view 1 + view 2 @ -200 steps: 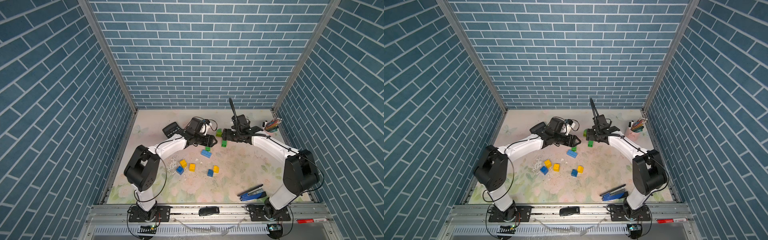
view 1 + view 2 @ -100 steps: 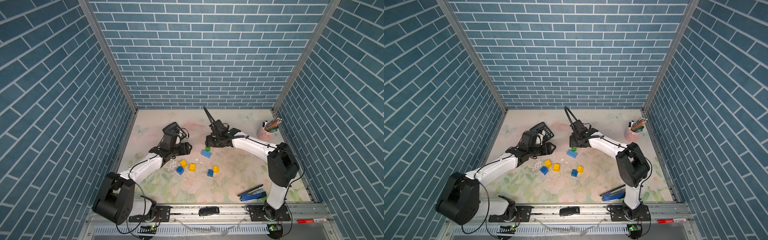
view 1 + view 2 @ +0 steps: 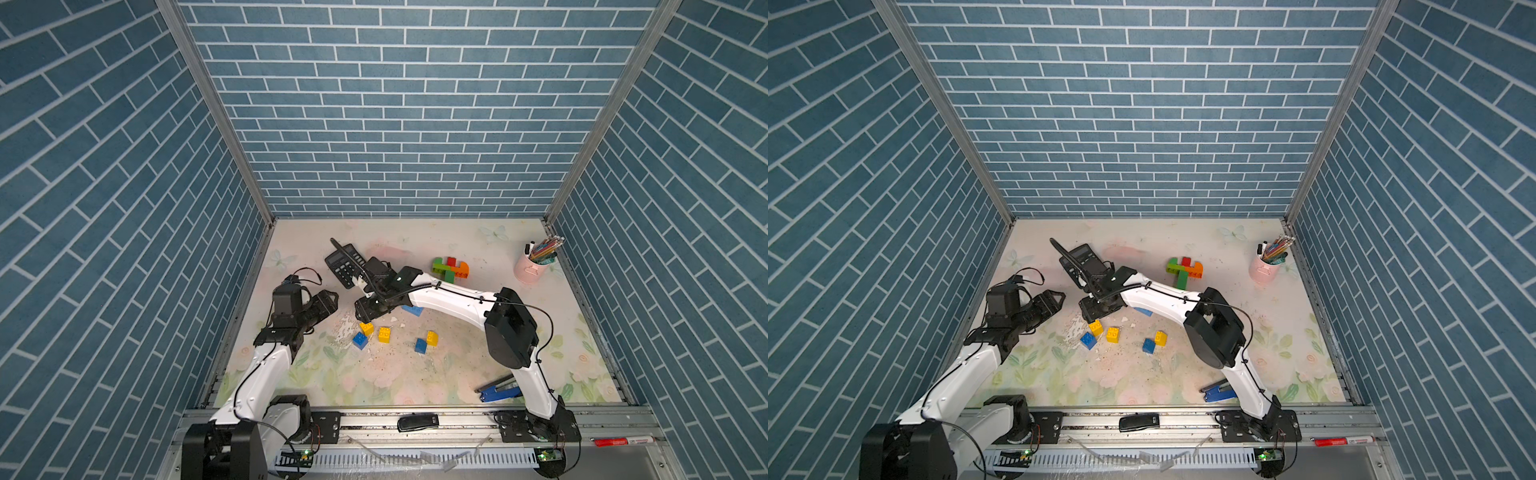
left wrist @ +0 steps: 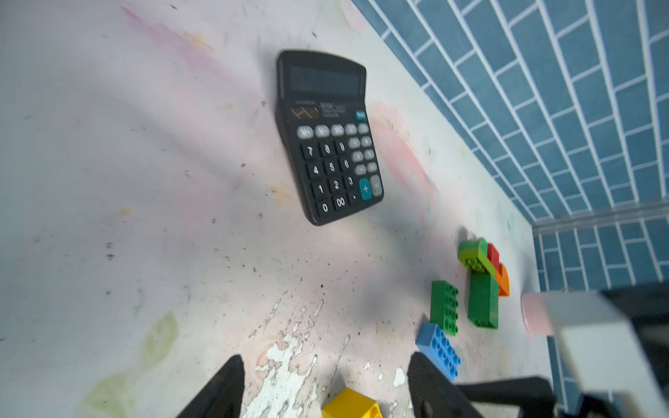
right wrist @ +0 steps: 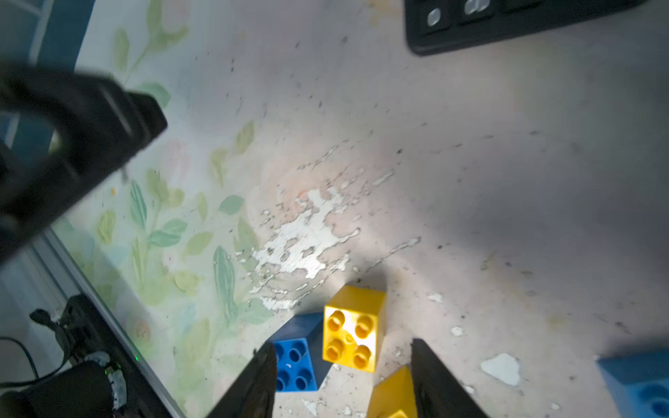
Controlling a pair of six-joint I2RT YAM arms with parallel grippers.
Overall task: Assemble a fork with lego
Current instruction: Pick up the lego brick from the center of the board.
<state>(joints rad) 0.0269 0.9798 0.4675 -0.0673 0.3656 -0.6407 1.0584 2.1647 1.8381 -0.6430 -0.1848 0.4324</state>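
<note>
The lego lies in two groups. A joined green, red and orange piece [image 3: 451, 268] [image 3: 1185, 270] [image 4: 483, 282] rests at the back right of the table. Loose yellow [image 3: 366, 328] and blue [image 3: 360, 340] bricks lie at the middle. My right gripper [image 3: 363, 309] [image 5: 342, 345] hangs open just over a yellow brick [image 5: 353, 327], a blue brick [image 5: 297, 358] beside one finger and a second yellow brick [image 5: 392, 394] beside the other. My left gripper [image 3: 328, 301] [image 4: 326, 358] stands open to the left, holding nothing, bare table below it.
A black calculator [image 3: 345, 266] [image 4: 327, 137] lies behind the grippers. A blue oblong brick [image 4: 438, 349] and a green one [image 4: 444, 307] lie by the joined piece. A pink pen cup [image 3: 532, 266] stands back right, a blue stapler [image 3: 498, 390] front right.
Both grippers have left the joined piece at the back. The right one moved left and forward over the loose bricks and narrowed its jaws; the left one drew back to the left.
</note>
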